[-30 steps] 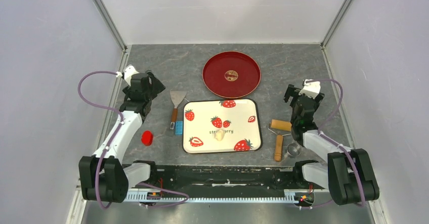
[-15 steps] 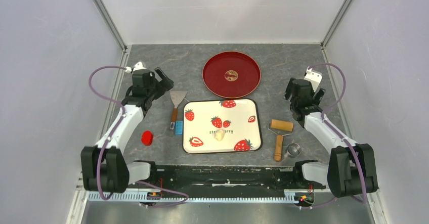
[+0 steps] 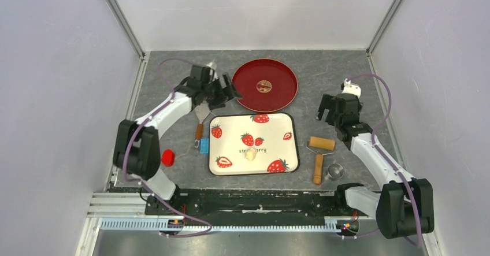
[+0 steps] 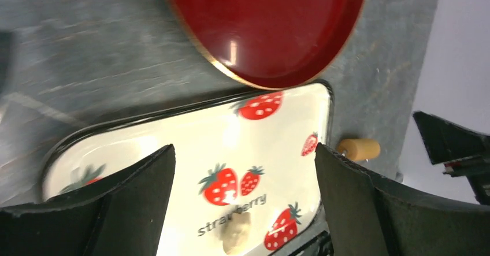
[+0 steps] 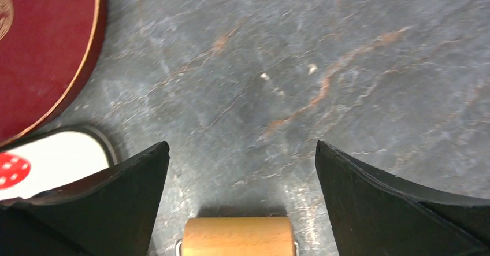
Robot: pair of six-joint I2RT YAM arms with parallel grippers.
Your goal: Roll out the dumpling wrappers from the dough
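The table point(image 3: 173, 65) is dark grey stone with pale walls on three sides. The small pale cream lump of dough point(image 3: 250, 154) sits near the middle of the white strawberry tray point(image 3: 277, 146), a bit toward my near edge. It is a lump and has not been rolled flat.

Just right of the tray lies the tan wooden roller point(image 3: 318, 163). Its barrel lies crosswise, and its handle runs from the barrel back toward the near edge. The small metal ring cutter point(image 3: 335, 170) stands just beside the handle end. The round red plate point(image 3: 264, 85) is past the far side of the tray.

My right gripper point(image 3: 325, 112) hangs over bare table just past the barrel. Its jaws are wide apart and it holds nothing. In the right wrist view the barrel shows at the bottom, between the two fingers. So the roller lies toward the near edge from this gripper, and the right arm is much nearer to it.

My left gripper point(image 3: 226, 92) is by the far left corner of the tray, close to the plate rim. It is wide apart too, with nothing in it. The dough lies nearward and to the right of it.

I think the right arm should go for the roller handle first.
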